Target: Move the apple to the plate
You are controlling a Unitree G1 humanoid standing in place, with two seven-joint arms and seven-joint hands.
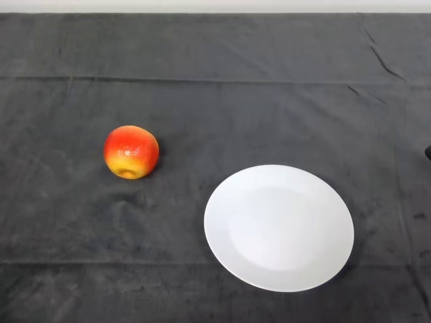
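A red and yellow apple lies on the dark cloth at the left of the middle. A round white plate with nothing on it sits on the cloth to the apple's right and nearer to me. A stretch of bare cloth separates the two.
The dark cloth covers the whole table, with a fold line across the far part. The table's far edge runs along the top of the view. A small dark object shows at the right edge.
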